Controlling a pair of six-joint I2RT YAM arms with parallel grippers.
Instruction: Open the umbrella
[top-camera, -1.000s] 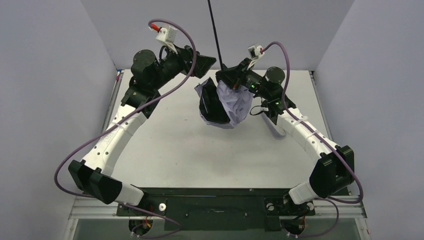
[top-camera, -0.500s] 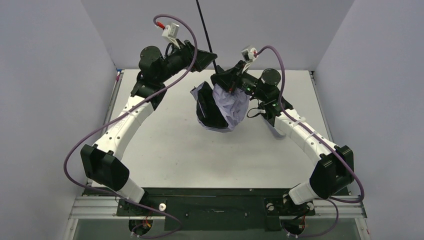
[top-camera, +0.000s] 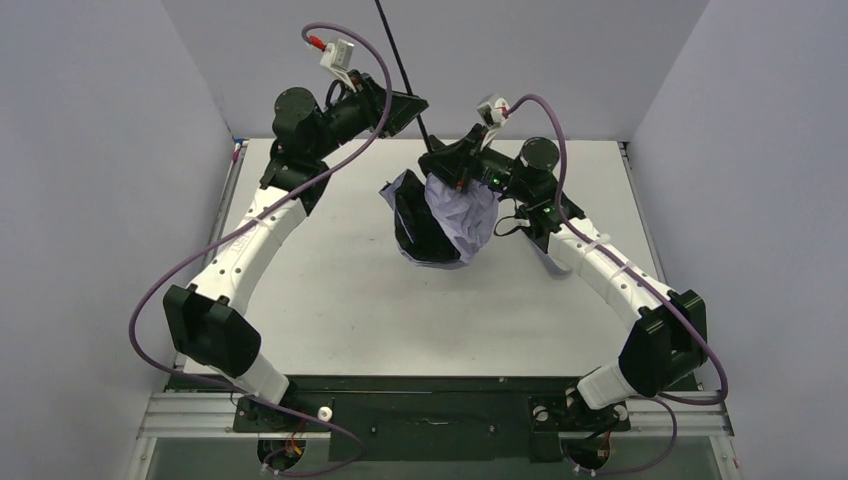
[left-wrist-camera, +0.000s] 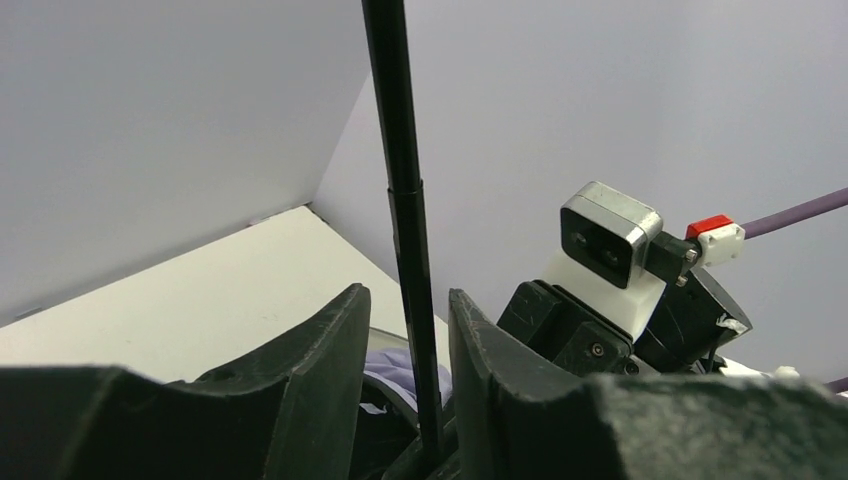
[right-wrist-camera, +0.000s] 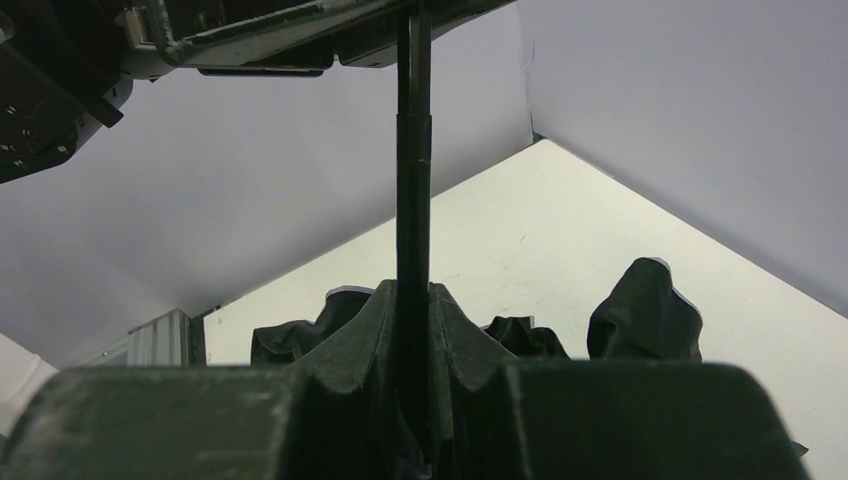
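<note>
The umbrella hangs over the table's far middle. Its folded canopy, lavender outside and black inside, droops below my right gripper. The thin black shaft rises up and to the left, out of the top view. My right gripper is shut on the shaft just above the black canopy folds. Higher up, my left gripper straddles the shaft. In the left wrist view the shaft stands between the narrowed jaws of my left gripper, with a thin gap on each side.
The white table is walled in by grey panels on the left, back and right. A pale lavender piece of fabric lies on the table beside my right forearm. The right wrist's camera block sits close behind the shaft.
My left gripper has swung in around the shaft and its jaws have narrowed from wide open. The shaft has tilted further left, and the right gripper and canopy have shifted slightly left.
</note>
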